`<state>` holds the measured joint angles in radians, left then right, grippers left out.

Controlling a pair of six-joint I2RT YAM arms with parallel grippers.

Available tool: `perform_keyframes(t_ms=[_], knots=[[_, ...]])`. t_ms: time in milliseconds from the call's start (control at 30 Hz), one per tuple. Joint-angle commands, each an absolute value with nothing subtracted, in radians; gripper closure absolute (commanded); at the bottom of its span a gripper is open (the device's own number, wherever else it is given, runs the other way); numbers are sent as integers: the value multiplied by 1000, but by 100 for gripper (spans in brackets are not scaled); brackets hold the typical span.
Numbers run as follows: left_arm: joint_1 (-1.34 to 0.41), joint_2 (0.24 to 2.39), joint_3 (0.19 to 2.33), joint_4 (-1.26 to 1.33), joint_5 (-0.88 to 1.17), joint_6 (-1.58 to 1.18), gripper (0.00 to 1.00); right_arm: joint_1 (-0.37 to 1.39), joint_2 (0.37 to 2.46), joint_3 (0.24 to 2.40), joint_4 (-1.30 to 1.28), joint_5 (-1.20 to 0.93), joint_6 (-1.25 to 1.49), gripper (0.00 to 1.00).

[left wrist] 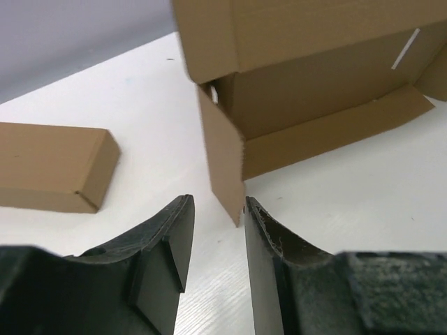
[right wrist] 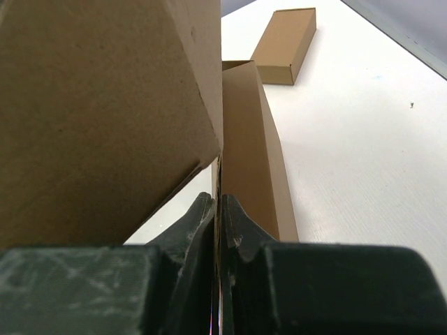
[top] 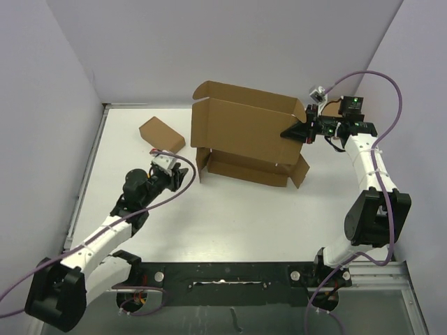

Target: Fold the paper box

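The paper box (top: pixel 244 136) stands part-folded in the middle of the table, its large panel upright and low flaps spread at the front. My right gripper (top: pixel 292 132) is shut on the panel's right edge. In the right wrist view a thin cardboard sheet (right wrist: pixel 241 139) runs between the closed fingertips (right wrist: pixel 218 204). My left gripper (top: pixel 183 174) is raised above the table just left of the box. It is open and holds nothing. In the left wrist view the box's left side flap (left wrist: pixel 223 160) hangs just ahead of the gap, its lower corner next to the right finger (left wrist: pixel 260 223).
A small closed brown box (top: pixel 161 134) lies at the back left, also seen as a small box (left wrist: pixel 52 167) left of my left fingers. White walls close the table on the left, back and right. The arm bases line the near edge.
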<state>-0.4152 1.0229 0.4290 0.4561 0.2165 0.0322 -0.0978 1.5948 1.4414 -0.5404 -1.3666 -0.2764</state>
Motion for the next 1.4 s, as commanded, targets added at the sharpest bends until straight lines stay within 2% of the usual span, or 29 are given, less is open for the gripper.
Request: perform_keyframes(t_ms=[0, 133, 233, 367, 467, 967, 1367], knots=[[-324, 946, 467, 385, 255, 1, 66, -104, 1565, 1451, -551, -1376, -299, 100], [-227, 1050, 497, 461, 414, -43, 67, -104, 1570, 1450, -552, -1376, -299, 100], [-211, 1184, 496, 639, 485, -36, 65, -102, 1576, 1451, -554, -1374, -298, 100], [-214, 1388, 492, 938, 535, 2, 51, -101, 1579, 1454, -551, -1373, -293, 100], [-218, 1539, 532, 1077, 565, 12, 48, -101, 1577, 1456, -545, -1373, -285, 100], [-241, 1886, 627, 1437, 684, -24, 45, -101, 1574, 1445, -510, -1384, -247, 100], [-285, 1944, 686, 1440, 671, -24, 44, -98, 1579, 1424, -460, -1397, -198, 100]])
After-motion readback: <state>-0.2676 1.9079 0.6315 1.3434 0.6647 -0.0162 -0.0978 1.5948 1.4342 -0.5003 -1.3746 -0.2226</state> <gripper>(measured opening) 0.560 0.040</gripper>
